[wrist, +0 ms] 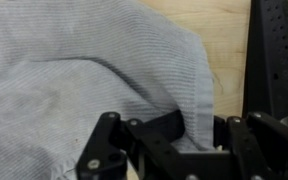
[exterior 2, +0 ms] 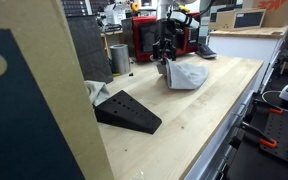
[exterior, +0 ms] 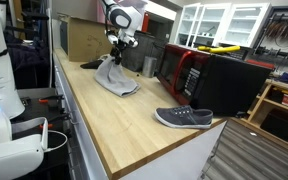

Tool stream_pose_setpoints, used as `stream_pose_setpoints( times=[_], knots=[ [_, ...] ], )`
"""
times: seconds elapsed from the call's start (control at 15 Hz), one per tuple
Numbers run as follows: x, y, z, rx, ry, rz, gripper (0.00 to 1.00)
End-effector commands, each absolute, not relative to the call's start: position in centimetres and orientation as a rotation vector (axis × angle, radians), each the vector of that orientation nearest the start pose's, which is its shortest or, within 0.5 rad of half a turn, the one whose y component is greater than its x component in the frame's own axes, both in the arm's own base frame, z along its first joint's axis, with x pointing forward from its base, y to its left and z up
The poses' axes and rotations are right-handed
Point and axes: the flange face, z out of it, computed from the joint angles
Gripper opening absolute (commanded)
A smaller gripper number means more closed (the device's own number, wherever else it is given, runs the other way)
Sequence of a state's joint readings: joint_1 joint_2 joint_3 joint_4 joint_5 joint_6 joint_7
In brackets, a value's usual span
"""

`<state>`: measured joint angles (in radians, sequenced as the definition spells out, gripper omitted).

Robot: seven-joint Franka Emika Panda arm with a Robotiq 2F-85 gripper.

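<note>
We see the black two-fingered gripper point(exterior: 118, 47) pressed together on a grey ribbed cloth point(exterior: 115, 78), pinching a fold of it near one edge. In the wrist view the fold runs down between the fingers point(wrist: 134, 140) of the gripper point(wrist: 187, 130), and the rest of the cloth point(wrist: 84, 70) spreads wrinkled over the upper left of the picture. In both exterior views the pinched end is drawn up into a peak under the gripper point(exterior 2: 165, 54), while the lower part of the cloth point(exterior 2: 188, 75) lies bunched on the light wooden counter point(exterior: 124, 125), towards its far end. A dark grey fabric slip-on shoe point(exterior: 184, 118) lies on its sole on the same counter, well apart from the cloth and near the front corner. On the counter stands a red-fronted box-shaped appliance point(exterior: 191, 68) with a black body. A brown cardboard box point(exterior: 84, 38) sits behind the cloth. In an exterior view a black wedge-shaped block point(exterior 2: 129, 111) rests on the counter point(exterior 2: 184, 125) near the camera, apart from the cloth, and a grey metal cylindrical cup point(exterior 2: 119, 58) stands further back.
</note>
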<state>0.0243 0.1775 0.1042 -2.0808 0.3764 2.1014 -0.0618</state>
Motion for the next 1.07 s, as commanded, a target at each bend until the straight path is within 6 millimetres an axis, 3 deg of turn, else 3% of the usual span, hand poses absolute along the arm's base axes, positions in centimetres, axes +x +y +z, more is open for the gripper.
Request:
stream_pose_setpoints(
  times=[0.0,0.47,1.0],
  knots=[
    [54.2,6.0,35.2,-2.723,0.032,0.263,0.0],
    [54.5,2.8,35.5,-2.621,-0.1,0.347,0.0],
    [57.2,-2.7,36.8,-2.643,-0.306,0.395,0.0]
  ],
)
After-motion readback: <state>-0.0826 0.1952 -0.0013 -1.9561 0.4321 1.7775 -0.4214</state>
